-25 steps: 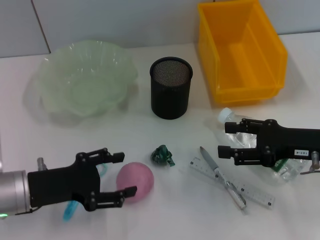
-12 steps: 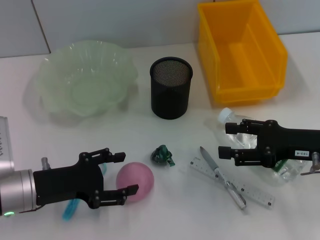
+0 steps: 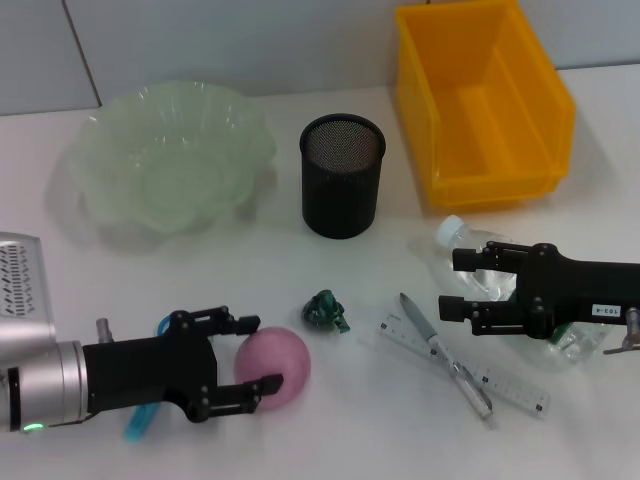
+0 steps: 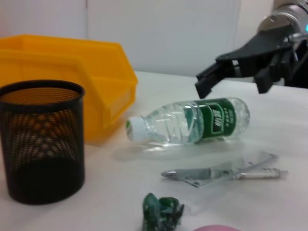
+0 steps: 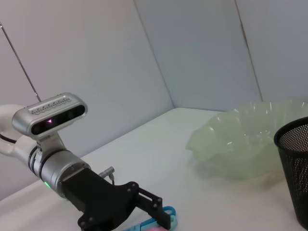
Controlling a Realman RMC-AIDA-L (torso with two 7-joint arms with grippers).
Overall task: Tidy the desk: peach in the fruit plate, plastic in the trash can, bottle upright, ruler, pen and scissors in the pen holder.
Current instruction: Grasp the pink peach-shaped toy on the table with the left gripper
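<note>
The pink peach [image 3: 278,362] lies on the white desk [image 3: 250,260], and my left gripper [image 3: 258,352] is open with a finger on each side of the peach's left half. Light blue scissors [image 3: 139,421] lie partly hidden under that gripper. The bottle [image 4: 197,120] lies on its side, cap [image 3: 450,229] toward the trash can [image 3: 480,100]. Over the bottle's body my right gripper [image 3: 452,283] is open. A green crumpled plastic [image 3: 327,311] lies mid-desk. The silver pen [image 3: 440,350] crosses the clear ruler [image 3: 505,388]. The pen holder [image 3: 342,175] and fruit plate [image 3: 170,165] stand behind.
The yellow trash can holds nothing and sits at the back right, close to the bottle's cap. The pen holder stands between it and the fruit plate. A grey wall runs behind the desk.
My left gripper has slid right, so its fingers now straddle the peach. The right gripper has stayed still over the bottle.
</note>
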